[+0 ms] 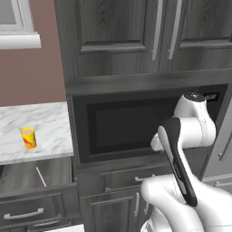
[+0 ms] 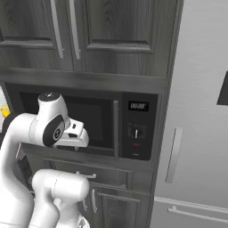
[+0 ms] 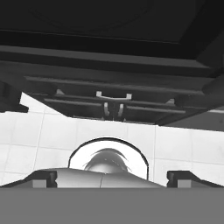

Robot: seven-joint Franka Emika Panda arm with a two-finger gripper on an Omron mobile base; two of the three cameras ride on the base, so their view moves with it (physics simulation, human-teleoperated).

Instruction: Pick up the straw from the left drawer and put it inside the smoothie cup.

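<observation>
Pale pink straw lying in the open left drawer, far left in the left base view; yellow smoothie cup upright on the marble counter just above, well apart from the arm in front of the microwave.

Right base view: sliver of cup at the left edge, fridge to the right.

Hand view: gripper wide, empty, tips at the bottom corners, aimed at lower cabinetry.

Best to swing left, descend over the straw's middle, jaws across its width.
</observation>
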